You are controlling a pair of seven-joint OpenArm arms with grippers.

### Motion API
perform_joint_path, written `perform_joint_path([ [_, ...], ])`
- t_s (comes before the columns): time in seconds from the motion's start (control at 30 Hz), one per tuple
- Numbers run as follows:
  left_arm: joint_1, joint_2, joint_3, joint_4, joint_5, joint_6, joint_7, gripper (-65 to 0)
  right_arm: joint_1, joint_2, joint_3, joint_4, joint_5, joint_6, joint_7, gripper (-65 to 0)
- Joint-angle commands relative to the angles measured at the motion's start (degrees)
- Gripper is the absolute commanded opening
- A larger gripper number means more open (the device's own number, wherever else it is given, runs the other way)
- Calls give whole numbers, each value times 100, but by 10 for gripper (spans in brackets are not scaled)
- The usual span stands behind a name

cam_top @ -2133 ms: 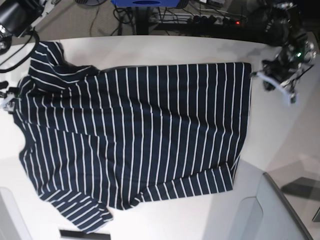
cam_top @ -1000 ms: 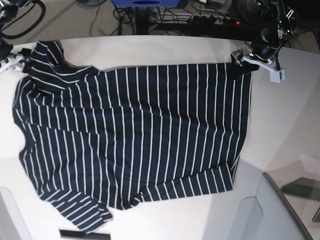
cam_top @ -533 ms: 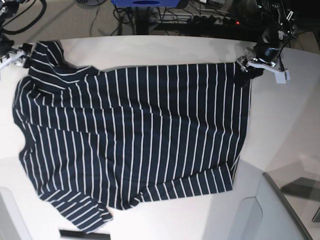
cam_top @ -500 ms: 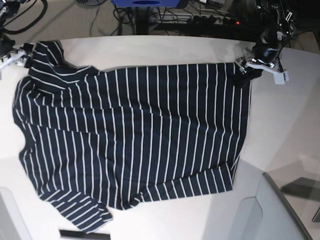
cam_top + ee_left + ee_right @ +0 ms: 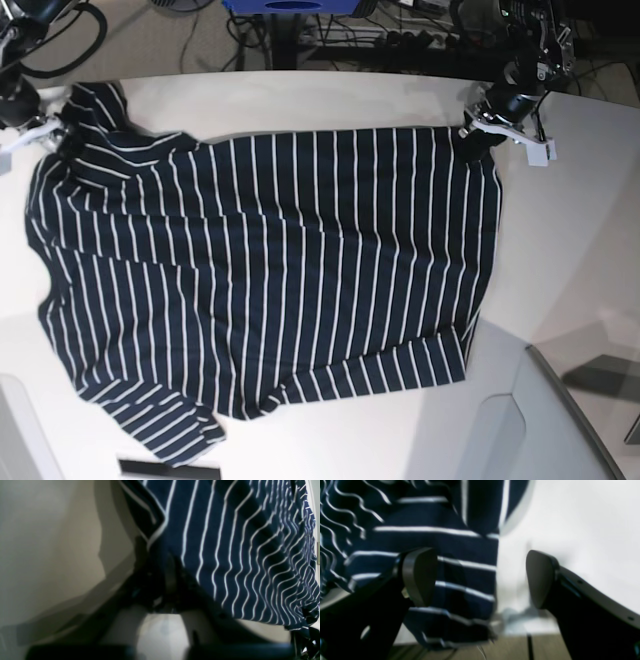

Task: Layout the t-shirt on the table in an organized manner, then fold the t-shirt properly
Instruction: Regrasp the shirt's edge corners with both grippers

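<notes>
- The t-shirt lies spread on the table, long way running 3 to 9 o'clock in the base view.
- Left gripper, at approx. 1 o'clock, is pinched tight on the hem corner.
- Right gripper, at approx. 10 o'clock, has jaws wide apart, straddling the sleeve edge, w/ nothing held.
- I'd guess the next pull goes outward, stretching the shirt flat.

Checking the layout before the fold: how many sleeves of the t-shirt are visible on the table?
2. On the t-shirt, one sleeve lies at the base view's upper left, the other sleeve at its lower left, both on the table.
</notes>
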Motion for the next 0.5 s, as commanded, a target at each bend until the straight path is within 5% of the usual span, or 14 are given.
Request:
perform_joint_path([
  [0.0,79,-14,17,-23,271,202,340,-650,-4,3,-10,-112,-101,-32,-239,-129],
  [0.2,88,-49,17,4,271,202,348,-650,-48,-41,-18,-156,-83,-32,-591,-260],
  [0.47,88,-128,17,13,271,202,357,-650,-21,-58,-27,-182,-92,-32,-1056,-267],
])
